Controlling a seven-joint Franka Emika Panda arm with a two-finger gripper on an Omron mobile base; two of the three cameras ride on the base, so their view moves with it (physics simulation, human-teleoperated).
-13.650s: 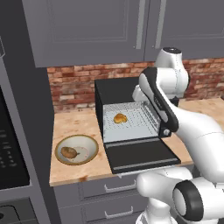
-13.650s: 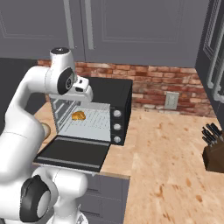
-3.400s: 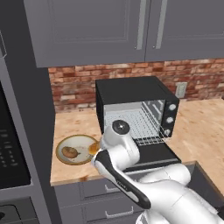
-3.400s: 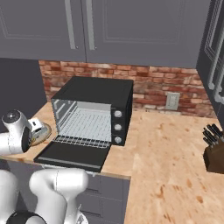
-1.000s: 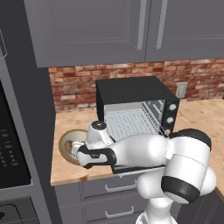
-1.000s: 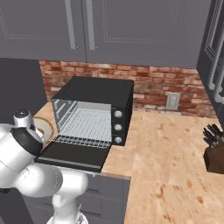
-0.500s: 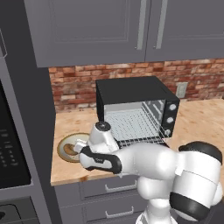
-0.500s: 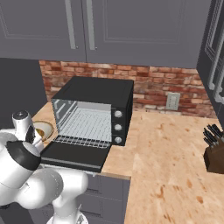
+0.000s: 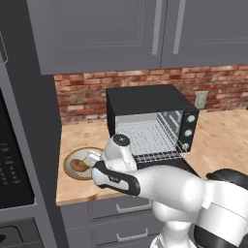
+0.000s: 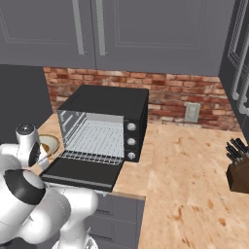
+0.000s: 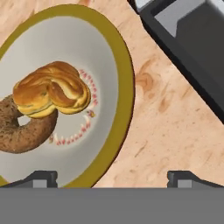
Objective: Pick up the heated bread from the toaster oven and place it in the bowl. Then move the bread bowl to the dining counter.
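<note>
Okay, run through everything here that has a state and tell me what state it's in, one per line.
toaster oven: door dropped open, rack bare
heated bread: in the bowl, leaning on the brown ring
bowl: on the counter left of the oven, holding both pieces
gripper: open, above the bowl's rim
wall cabinets: doors shut

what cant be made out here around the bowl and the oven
- Left base view: the robot's arm covers the right part of the bowl; the food in it is too small to tell apart.
- Right base view: the arm hides most of the bowl.
- Hand view: the bowl's left side and the brown ring are cut off by the edge; the heated bread overlaps the ring.
- Toaster oven: knob markings too small.
</note>
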